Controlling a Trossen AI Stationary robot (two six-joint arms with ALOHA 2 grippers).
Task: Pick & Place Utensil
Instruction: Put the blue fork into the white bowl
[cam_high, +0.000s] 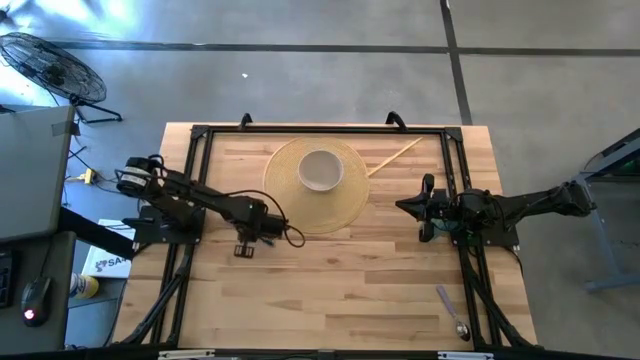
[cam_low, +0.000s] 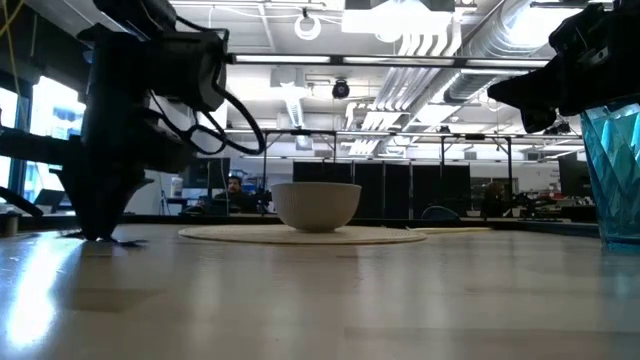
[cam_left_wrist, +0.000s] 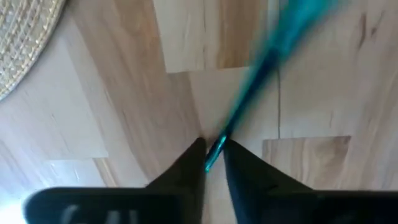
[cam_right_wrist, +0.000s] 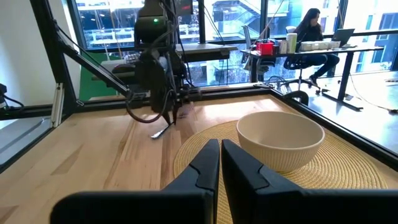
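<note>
My left gripper (cam_high: 245, 247) is low over the wooden table, near the woven placemat's (cam_high: 345, 205) near-left rim, and is closing on a thin teal utensil (cam_left_wrist: 267, 62). From the right wrist view, the utensil's end (cam_right_wrist: 160, 132) shows below that gripper, at the tabletop. A cream bowl (cam_high: 321, 170) stands on the placemat. My right gripper (cam_high: 403, 207) hovers at the placemat's right side, fingers shut, touching nothing. A second utensil, a spoon (cam_high: 452, 312), lies flat near the table's near-right corner. My left gripper has the teal utensil between its two fingertips, at one end of the thin handle (cam_left_wrist: 216, 151). The fingers come from above, pointing down. The rest of the utensil runs away from the fingers low over the wood. Whether it rests on the table, I cannot tell.
A wooden stick (cam_high: 395, 157) lies slanted at the placemat's far-right edge. A black frame (cam_high: 200, 135) borders the table's far and side edges. A teal faceted thing (cam_low: 615, 170) stands close to the low camera, on the right. Bare wood spans the table's near half.
</note>
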